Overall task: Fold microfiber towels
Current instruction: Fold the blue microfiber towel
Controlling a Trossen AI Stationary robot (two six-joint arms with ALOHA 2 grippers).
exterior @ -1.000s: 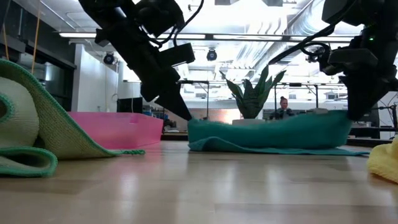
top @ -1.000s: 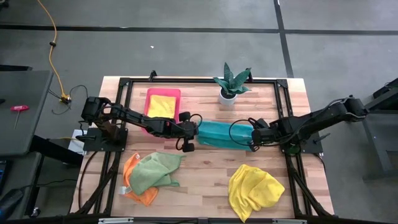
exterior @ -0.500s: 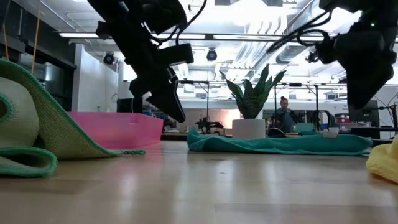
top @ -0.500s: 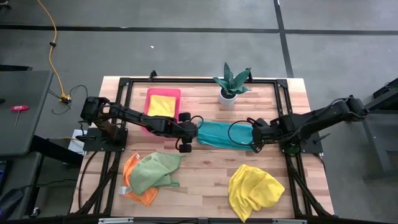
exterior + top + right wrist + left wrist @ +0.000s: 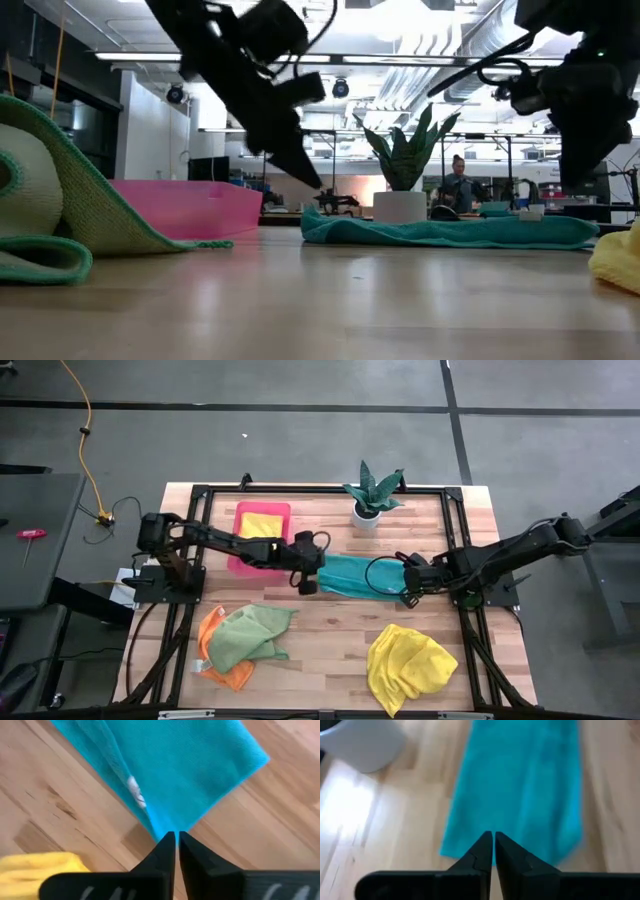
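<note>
The teal towel (image 5: 352, 575) lies folded in a long flat strip at the table's middle (image 5: 450, 232). My left gripper (image 5: 309, 584) hangs shut just above its left end (image 5: 493, 836), and in the low view its tip (image 5: 318, 185) is clear of the cloth. My right gripper (image 5: 408, 596) hangs shut above the strip's right near corner (image 5: 176, 836), also clear of it (image 5: 578, 185). A light green towel (image 5: 248, 635) lies crumpled on an orange one (image 5: 214, 660) at the near left. One yellow towel (image 5: 408, 665) lies bunched at the near right. Another yellow towel (image 5: 260, 524) lies in the pink tray (image 5: 238, 550).
A potted plant (image 5: 372, 495) in a white pot (image 5: 365, 745) stands at the far edge behind the teal towel. The pink tray (image 5: 190, 208) sits far left. Bare wood lies between the teal towel and the near towels.
A second ago both grippers held up the teal towel's folded-over edge. They opened and let go, and the cloth dropped flat into a low strip. Both have shut again above it. My left gripper has moved toward the table's far edge and slightly right.
</note>
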